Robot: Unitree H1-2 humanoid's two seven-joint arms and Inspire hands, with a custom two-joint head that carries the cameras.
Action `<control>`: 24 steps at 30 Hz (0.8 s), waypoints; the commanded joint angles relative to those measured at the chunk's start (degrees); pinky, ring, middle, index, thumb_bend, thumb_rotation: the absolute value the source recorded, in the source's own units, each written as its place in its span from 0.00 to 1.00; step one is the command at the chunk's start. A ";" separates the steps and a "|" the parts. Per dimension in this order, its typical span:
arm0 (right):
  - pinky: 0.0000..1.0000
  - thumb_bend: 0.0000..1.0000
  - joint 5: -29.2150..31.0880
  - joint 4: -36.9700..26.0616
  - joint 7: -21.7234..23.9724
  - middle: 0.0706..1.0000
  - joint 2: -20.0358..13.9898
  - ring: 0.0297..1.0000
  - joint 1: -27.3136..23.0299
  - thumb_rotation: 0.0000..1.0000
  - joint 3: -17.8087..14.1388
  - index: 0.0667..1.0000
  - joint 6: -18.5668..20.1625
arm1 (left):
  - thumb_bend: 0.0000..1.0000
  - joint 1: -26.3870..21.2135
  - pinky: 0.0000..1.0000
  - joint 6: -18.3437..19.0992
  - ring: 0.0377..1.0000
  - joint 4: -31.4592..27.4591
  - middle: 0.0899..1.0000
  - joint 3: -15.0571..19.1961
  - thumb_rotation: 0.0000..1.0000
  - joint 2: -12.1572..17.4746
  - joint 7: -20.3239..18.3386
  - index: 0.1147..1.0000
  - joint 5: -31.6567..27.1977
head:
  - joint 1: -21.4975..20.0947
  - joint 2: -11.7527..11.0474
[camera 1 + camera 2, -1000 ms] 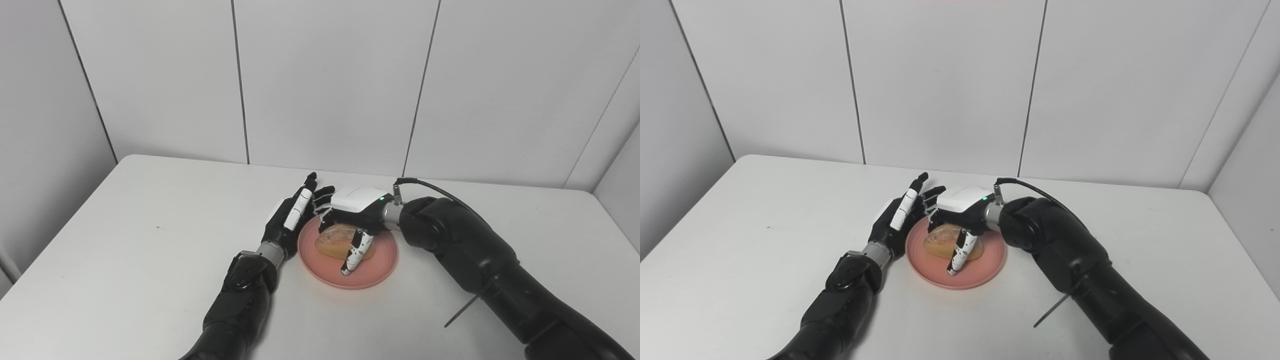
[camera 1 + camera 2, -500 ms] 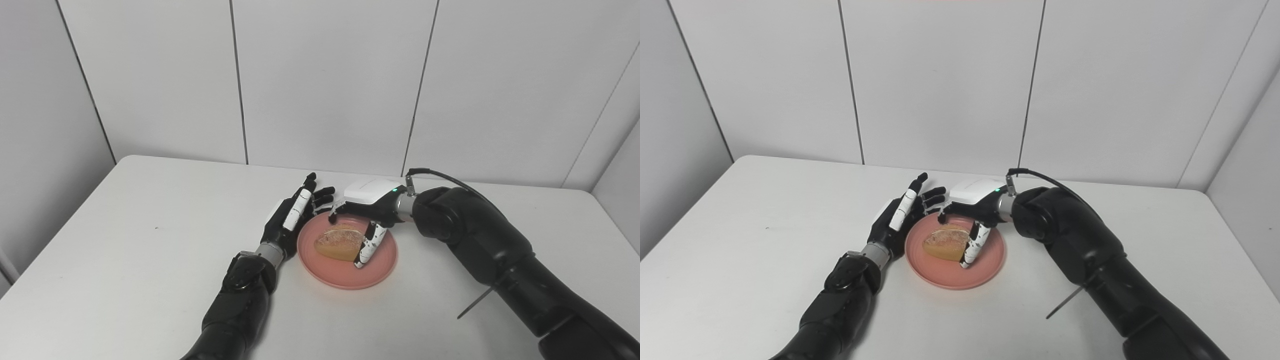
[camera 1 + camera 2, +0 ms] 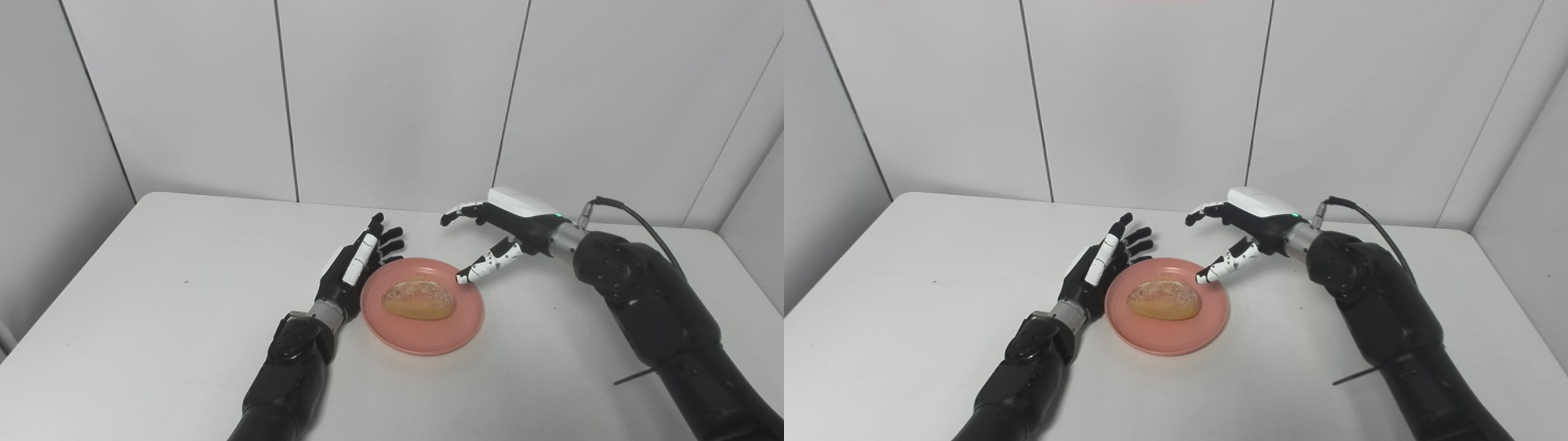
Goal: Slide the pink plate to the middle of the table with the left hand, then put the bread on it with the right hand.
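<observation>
Bare lab cell; plain white table [image 3: 153,306], blank panelled walls [image 3: 398,92]

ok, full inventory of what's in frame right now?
plate: 1, pink, about mid-table
bread: 1, golden brown, lying on the plate
table: 1, white, under everything
wall: pale grey panels behind the table
left hand: 1, black and white, open, at the plate's left rim
right hand: 1, black and white, open, raised by the plate's far right edge, holding nothing
</observation>
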 commanded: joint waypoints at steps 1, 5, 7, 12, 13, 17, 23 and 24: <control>0.81 1.00 2.71 -1.68 -3.83 0.89 0.39 0.90 -1.21 0.66 -2.19 0.85 -0.11 | 0.91 4.58 0.86 -2.74 0.92 2.54 0.94 0.14 0.76 -1.21 1.55 1.00 0.44 | 0.08 0.00; 0.86 0.95 7.57 -1.27 -7.54 0.91 3.28 0.92 2.00 0.81 -6.27 0.87 2.20 | 0.93 4.97 0.94 -5.58 0.95 2.16 0.97 0.15 0.73 -1.55 4.76 1.00 1.82 | -0.10 0.15; 0.84 0.95 10.61 -0.75 -9.14 0.93 5.24 0.92 3.53 0.91 -8.52 0.89 3.23 | 0.89 5.15 0.99 -6.79 0.99 1.98 0.99 -0.06 0.71 -1.73 6.81 1.00 2.92 | -0.22 0.13; 0.80 0.90 17.77 1.65 -13.17 0.93 10.02 0.91 6.34 0.98 -13.55 0.91 3.27 | 0.85 5.65 1.00 -9.58 1.00 1.17 1.00 -2.13 0.76 -1.64 14.19 1.00 8.82 | -0.44 0.08; 0.82 0.90 19.79 2.23 -13.98 0.93 11.23 0.92 6.81 0.98 -14.85 0.91 3.22 | 0.85 5.82 1.00 -9.66 1.00 0.80 1.00 -3.06 0.79 -1.50 17.23 1.00 11.27 | -0.44 0.08; 0.92 0.94 24.55 5.11 -18.56 0.93 15.28 0.93 8.08 0.99 -18.77 0.93 1.56 | 0.82 6.33 1.00 -9.65 1.00 0.14 1.00 -4.98 0.88 -1.35 24.77 1.00 16.47 | -0.44 0.07; 0.99 0.95 25.00 7.48 -24.83 0.97 18.66 0.97 9.98 1.00 -19.34 0.96 -2.74 | 0.82 6.46 1.00 -9.39 1.00 0.07 1.00 -5.44 0.91 -1.14 26.68 1.00 17.19 | 0.10 0.01; 1.00 0.94 25.07 7.56 -25.43 0.98 19.00 0.99 10.27 1.00 -19.23 0.97 -2.99 | 0.82 6.51 1.00 -9.15 1.00 -0.09 1.00 -5.31 0.91 -1.11 26.25 1.00 16.86 | 0.10 0.01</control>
